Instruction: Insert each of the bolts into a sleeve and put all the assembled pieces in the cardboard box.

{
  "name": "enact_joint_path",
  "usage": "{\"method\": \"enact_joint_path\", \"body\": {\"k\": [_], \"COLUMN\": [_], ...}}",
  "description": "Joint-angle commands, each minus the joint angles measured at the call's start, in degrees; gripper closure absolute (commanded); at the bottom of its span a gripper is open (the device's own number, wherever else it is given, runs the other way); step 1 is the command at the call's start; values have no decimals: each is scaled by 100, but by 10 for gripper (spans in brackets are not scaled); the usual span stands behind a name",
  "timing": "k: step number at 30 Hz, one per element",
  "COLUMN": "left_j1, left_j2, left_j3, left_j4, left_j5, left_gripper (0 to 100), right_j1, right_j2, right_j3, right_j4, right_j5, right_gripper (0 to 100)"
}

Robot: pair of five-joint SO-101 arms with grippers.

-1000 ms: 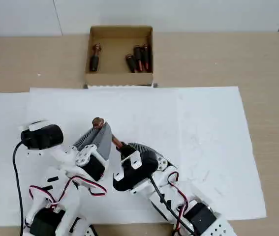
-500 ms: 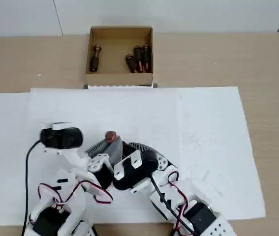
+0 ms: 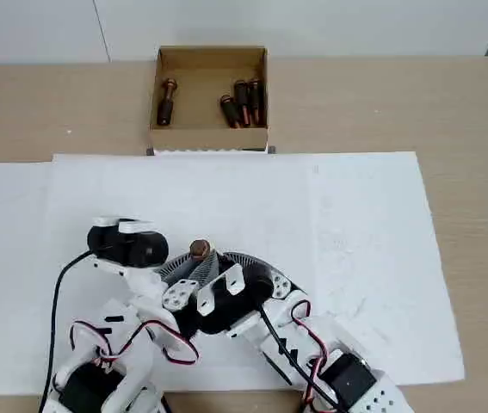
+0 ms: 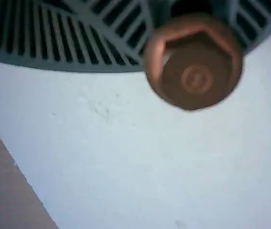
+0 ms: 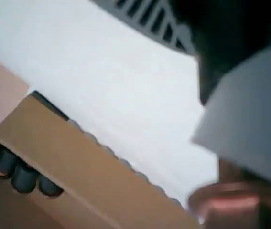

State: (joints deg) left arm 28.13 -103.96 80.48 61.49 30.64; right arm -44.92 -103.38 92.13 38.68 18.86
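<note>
A copper bolt (image 3: 198, 250) stands head-up between the two grippers near the table's front; only its hex head (image 4: 192, 71) shows. My left gripper (image 3: 190, 268) is shut on the bolt. My right gripper (image 3: 219, 274) presses close against it from the right, shut on a black sleeve (image 5: 235, 38) that the fingers hide in the high view. The bolt's copper head (image 5: 226, 202) also shows in the right wrist view. The cardboard box (image 3: 209, 138) sits at the back with several assembled pieces (image 3: 244, 101) inside.
A white paper sheet (image 3: 355, 258) covers the work area, with bare wooden table (image 3: 467, 112) around it. The box wall (image 5: 78, 157) and dark sleeve ends (image 5: 23, 176) appear in the right wrist view. The arms' bases and wires (image 3: 295, 344) crowd the front edge.
My left gripper has carried the bolt right and toward the front, against the right gripper. The bolt's shaft, visible before, is now hidden between the grippers. The right arm has barely moved.
</note>
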Motion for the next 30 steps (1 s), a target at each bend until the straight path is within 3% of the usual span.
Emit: {"method": "enact_joint_path", "body": {"k": [1, 7, 21, 30], "left_j1": [-44, -62, -457, -457], "left_j2": [9, 26, 9, 9], "left_j3": [57, 57, 4, -866], "left_j4": [70, 105, 79, 79], "left_j5": [-141, -141, -343, -316], "left_gripper": [961, 745, 736, 739], "right_j1": [66, 66, 66, 66], "right_j2": [-57, -57, -57, -57], "right_j3": [-466, -413, -316, -167], "right_j4": [-198, -198, -163, -189], "right_j5": [62, 62, 62, 62], "right_gripper": [995, 995, 995, 995]}}
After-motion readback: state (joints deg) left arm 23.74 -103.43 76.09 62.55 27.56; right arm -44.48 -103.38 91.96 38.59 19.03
